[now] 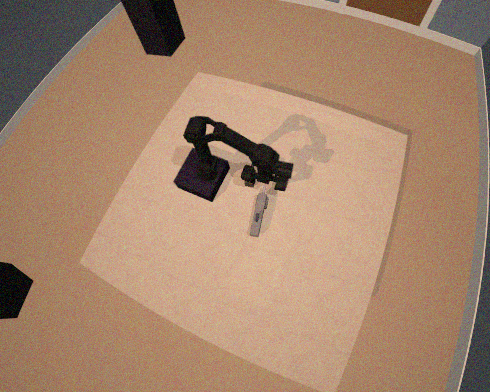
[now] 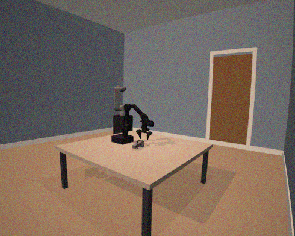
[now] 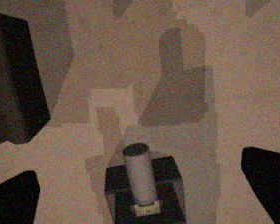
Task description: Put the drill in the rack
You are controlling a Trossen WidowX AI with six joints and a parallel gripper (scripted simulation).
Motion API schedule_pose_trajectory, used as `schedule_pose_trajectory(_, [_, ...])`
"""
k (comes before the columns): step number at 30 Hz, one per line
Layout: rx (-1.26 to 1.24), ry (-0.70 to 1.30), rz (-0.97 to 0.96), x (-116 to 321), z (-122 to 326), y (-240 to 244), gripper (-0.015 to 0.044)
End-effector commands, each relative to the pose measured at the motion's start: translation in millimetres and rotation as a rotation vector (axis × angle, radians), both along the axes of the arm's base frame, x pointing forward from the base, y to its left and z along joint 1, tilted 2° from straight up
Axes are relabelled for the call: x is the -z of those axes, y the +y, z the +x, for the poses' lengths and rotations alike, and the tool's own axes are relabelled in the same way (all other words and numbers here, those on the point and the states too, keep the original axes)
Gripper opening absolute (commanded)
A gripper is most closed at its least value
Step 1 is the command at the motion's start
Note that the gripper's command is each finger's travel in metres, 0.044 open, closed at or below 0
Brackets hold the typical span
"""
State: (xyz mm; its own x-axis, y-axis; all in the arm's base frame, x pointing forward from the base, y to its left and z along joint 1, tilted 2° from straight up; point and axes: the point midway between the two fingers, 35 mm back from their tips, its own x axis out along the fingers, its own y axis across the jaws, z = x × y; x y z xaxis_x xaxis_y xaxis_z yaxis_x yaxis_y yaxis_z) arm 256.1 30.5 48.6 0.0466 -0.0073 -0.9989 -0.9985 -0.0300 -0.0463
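Note:
The grey tool body (image 1: 255, 227) (image 2: 137, 145) lies long on the table; its dark end (image 3: 118, 187) fills the bottom of the wrist view. The small dark key (image 1: 257, 217) shows on its top. A pale cylinder with a dark tip, which looks like the drill (image 3: 141, 177), sticks out of that end. My gripper (image 1: 265, 186) (image 2: 144, 139) (image 3: 142, 171) is wide open and empty, a little above the table. Its fingers stand on either side of the drill in the wrist view, not touching it. I cannot pick out the rack in any view.
The arm's dark base (image 1: 199, 177) (image 2: 122, 139) stands beside the tool body. A dark block (image 3: 28, 80) shows at the wrist view's left edge; I cannot tell what it is. The table (image 1: 284, 300) (image 2: 117, 162) carries the arm's shadow. A grey arm-like shape (image 2: 118, 99) stands behind.

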Motion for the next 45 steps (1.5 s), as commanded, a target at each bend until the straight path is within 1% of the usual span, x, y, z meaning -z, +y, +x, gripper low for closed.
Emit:
schedule_pose_trajectory(1, [-0.099,-0.015,-0.011,3.1,-3.4,5.9,0.044])
schedule_pose_trajectory(17, [-0.099,-0.015,-0.011,5.6,-2.9,5.2,0.044])
schedule_pose_trajectory(45, [-0.099,-0.015,-0.012,49.2,1.6,-7.3,0.044])
